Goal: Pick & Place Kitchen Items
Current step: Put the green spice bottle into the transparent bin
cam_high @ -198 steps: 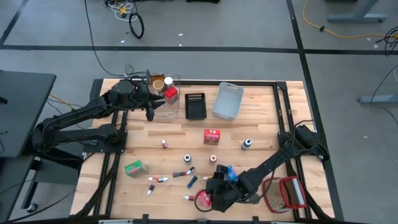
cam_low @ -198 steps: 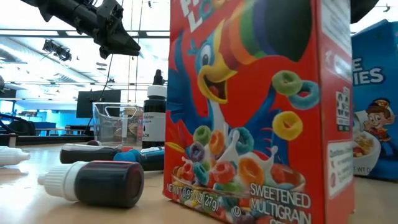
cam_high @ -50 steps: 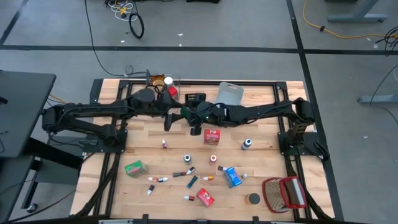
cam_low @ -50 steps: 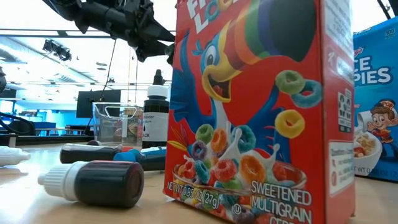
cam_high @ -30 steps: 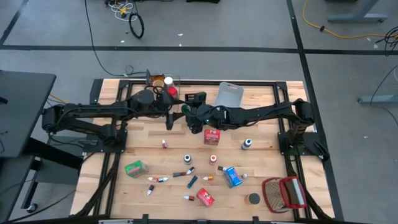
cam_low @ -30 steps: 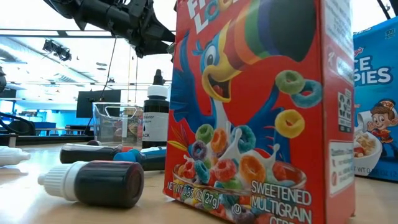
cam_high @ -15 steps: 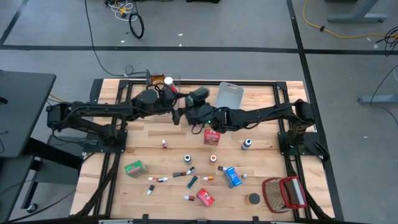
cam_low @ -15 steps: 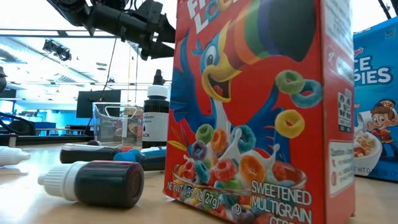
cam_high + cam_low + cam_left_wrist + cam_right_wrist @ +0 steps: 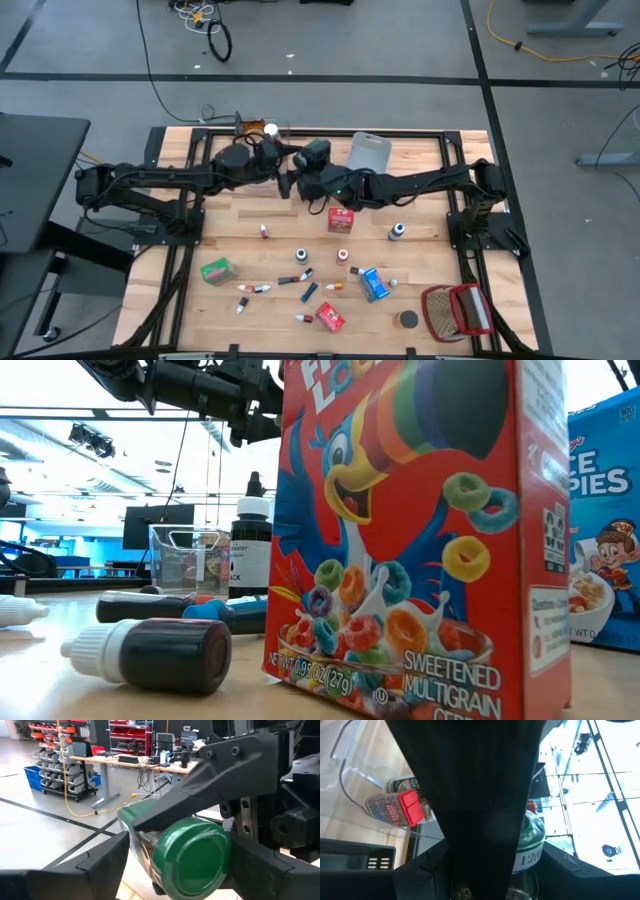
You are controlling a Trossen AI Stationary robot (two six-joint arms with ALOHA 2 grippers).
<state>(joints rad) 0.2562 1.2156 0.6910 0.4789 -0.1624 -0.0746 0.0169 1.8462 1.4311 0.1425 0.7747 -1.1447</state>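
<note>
High view: both arms reach in from their sides and meet over the back middle of the desk [image 9: 425, 205]. The left claw [image 9: 281, 169] and the right claw [image 9: 297, 183] sit just beside each other, tip to tip. What lies between them is hidden here. A red box [image 9: 341, 220] stands just in front of the right claw. Nearer the front lie a green box [image 9: 215, 269], a blue box [image 9: 371, 283] and several small tubes. The basket [image 9: 458, 311] sits at the front right corner.

Low view: a cereal box [image 9: 400, 540] fills the middle, with a dark tube [image 9: 150, 653] lying beside it and a black bottle [image 9: 250, 550] upright behind. Dark arm parts hang high above them.

Left wrist view: a jar [image 9: 192, 857] with a green lid is up in the air, clamped between the right claw's fingers. The left claw's own fingers stand apart, one on each side of the lid.

Right wrist view: the jar's glass shoulder shows past a dark finger. Below is the clear bin [image 9: 350, 755], holding a red-capped shaker [image 9: 395, 810].
</note>
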